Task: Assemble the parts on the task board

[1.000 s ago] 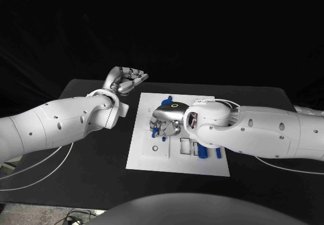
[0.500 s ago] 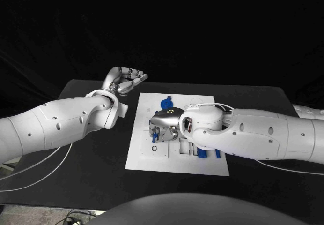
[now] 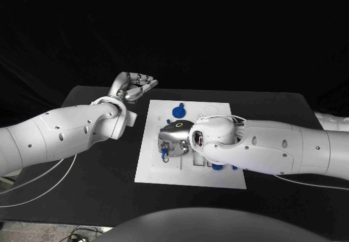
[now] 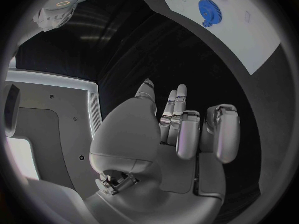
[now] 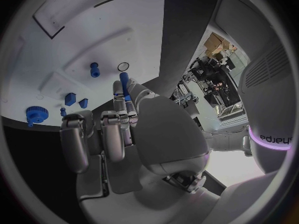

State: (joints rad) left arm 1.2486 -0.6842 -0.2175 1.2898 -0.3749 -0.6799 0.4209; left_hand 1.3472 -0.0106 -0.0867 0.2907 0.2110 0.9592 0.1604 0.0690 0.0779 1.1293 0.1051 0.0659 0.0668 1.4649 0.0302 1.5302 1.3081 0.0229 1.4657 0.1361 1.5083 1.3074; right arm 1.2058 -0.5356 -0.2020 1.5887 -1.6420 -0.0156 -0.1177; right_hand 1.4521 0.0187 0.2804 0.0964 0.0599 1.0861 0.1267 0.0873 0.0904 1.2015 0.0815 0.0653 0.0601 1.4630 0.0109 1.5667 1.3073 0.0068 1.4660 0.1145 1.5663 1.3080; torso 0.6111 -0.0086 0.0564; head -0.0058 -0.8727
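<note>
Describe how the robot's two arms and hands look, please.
Both arms have smooth white rounded shells with small dark holes. The left hand and the right hand are silver metal with many jointed fingers. The right hand carries a small lit ring on its back. Thin white cables hang beneath each arm.

One white task board (image 3: 164,174) is lying on one black table (image 3: 87,186). Two silver hands are showing, the left hand (image 3: 134,83) and the right hand (image 3: 174,137). About six blue parts (image 5: 94,69) are sitting on the board, though some may be hidden.
</note>
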